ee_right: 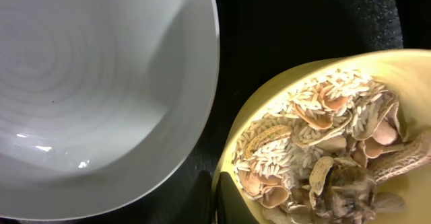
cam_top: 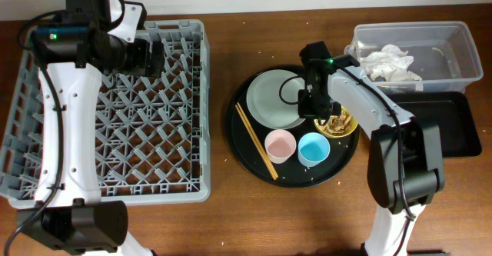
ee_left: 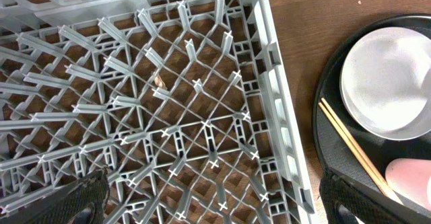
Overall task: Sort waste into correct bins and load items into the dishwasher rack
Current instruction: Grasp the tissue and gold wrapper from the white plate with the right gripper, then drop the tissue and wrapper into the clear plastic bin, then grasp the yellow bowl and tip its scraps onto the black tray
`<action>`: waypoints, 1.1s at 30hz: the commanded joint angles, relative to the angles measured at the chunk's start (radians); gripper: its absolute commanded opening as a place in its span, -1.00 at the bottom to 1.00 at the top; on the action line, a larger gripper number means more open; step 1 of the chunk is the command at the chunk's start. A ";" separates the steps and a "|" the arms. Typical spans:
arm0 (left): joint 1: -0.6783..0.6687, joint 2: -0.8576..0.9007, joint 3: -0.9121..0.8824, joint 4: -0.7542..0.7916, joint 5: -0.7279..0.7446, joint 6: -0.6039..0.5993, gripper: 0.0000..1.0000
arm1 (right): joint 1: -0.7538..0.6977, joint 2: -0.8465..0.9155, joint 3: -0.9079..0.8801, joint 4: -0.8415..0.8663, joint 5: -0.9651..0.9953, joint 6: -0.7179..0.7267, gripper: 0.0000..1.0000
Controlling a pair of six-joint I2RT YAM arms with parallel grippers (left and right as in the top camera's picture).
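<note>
Left gripper (ee_left: 222,202): hanging over the dishwasher rack (cam_top: 115,133) at upper left, fingers spread wide, nothing in them.
Right gripper (cam_top: 315,106): low at centre frame, between the plate (cam_top: 269,94) and the yellow bowl (ee_right: 411,69); fingers shut.
Food scraps (ee_right: 323,150): peanut shells and rice, sitting in the bowl.
Tissues (cam_top: 390,64): in the clear tub (cam_top: 461,41), upper right.

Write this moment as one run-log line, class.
left gripper open over dishwasher rack | right gripper at yellow bowl, jaws shut | food scraps in bowl | tissues in clear tub
</note>
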 commanded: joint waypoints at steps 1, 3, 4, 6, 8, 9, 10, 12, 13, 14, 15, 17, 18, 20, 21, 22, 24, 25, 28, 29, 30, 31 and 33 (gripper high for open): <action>0.002 0.008 0.017 -0.002 -0.003 0.002 0.98 | 0.003 -0.024 0.049 -0.038 0.010 -0.046 -0.92; 0.002 0.008 0.017 -0.002 -0.003 0.001 0.99 | 0.003 -0.042 0.177 -0.139 0.009 -0.071 -0.92; 0.002 0.008 0.017 -0.002 -0.004 0.002 0.99 | 0.003 -0.047 0.272 -0.224 0.008 -0.111 -0.92; 0.002 0.008 0.017 -0.002 -0.004 0.002 0.98 | 0.003 -0.047 0.421 -0.358 0.001 -0.142 -0.92; 0.002 0.008 0.017 -0.002 -0.004 0.002 0.98 | -0.019 -0.055 0.562 -0.490 -0.045 -0.178 -0.92; 0.002 0.008 0.017 -0.002 -0.004 0.002 0.98 | -0.048 -0.076 0.587 -0.515 -0.103 -0.203 -0.91; 0.002 0.008 0.017 -0.002 -0.003 0.002 0.99 | -0.067 -0.094 0.589 -0.518 -0.131 -0.217 -0.92; 0.002 0.008 0.017 -0.002 -0.004 0.002 0.99 | -0.203 -0.195 0.589 -0.534 -0.209 -0.263 -0.92; 0.002 0.008 0.017 -0.002 -0.004 0.002 0.98 | -0.247 -0.216 0.589 -0.543 -0.243 -0.299 -0.91; 0.002 0.008 0.017 -0.002 -0.004 0.002 0.99 | -0.356 -0.249 0.589 -0.564 -0.346 -0.389 -0.91; 0.002 0.008 0.017 -0.002 -0.004 0.002 0.99 | -0.432 -0.248 0.585 -0.572 -0.416 -0.472 -0.92; 0.002 0.008 0.017 -0.002 -0.003 0.002 0.99 | -0.546 -0.238 0.537 -0.565 -0.536 -0.587 -0.92; 0.002 0.008 0.017 -0.002 -0.004 0.001 0.99 | -0.587 -0.236 0.507 -0.558 -0.588 -0.634 -0.92; 0.002 0.008 0.017 -0.002 -0.004 0.002 0.98 | -0.682 -0.236 0.387 -0.504 -0.706 -0.718 -0.91; 0.002 0.008 0.017 -0.002 -0.004 0.002 0.99 | -0.718 -0.236 0.285 -0.437 -0.718 -0.726 -0.92; 0.002 0.008 0.017 -0.002 -0.004 0.002 0.99 | -0.738 -0.236 0.200 -0.378 -0.734 -0.726 -0.91; 0.002 0.008 0.017 -0.002 -0.004 0.002 0.99 | -0.771 -0.236 0.041 -0.248 -0.806 -0.744 -0.92; 0.002 0.008 0.017 -0.002 -0.004 0.002 0.99 | -0.790 -0.236 -0.023 -0.196 -0.860 -0.744 -0.92; 0.002 0.008 0.017 -0.002 -0.004 0.002 0.99 | -0.914 -0.236 -0.220 -0.025 -1.112 -0.745 -0.92; 0.002 0.008 0.017 -0.002 -0.004 0.001 0.98 | -0.956 -0.236 -0.235 -0.011 -1.201 -0.764 -0.91; 0.002 0.008 0.017 -0.002 -0.004 0.002 0.99 | -1.001 -0.236 -0.236 -0.010 -1.268 -0.774 -0.92; 0.002 0.008 0.017 -0.002 -0.004 0.002 0.99 | -1.018 -0.236 -0.236 -0.008 -1.285 -0.774 -0.92; 0.002 0.008 0.017 -0.002 -0.004 0.002 0.99 | -1.072 -0.236 -0.237 0.001 -1.409 -0.774 -0.92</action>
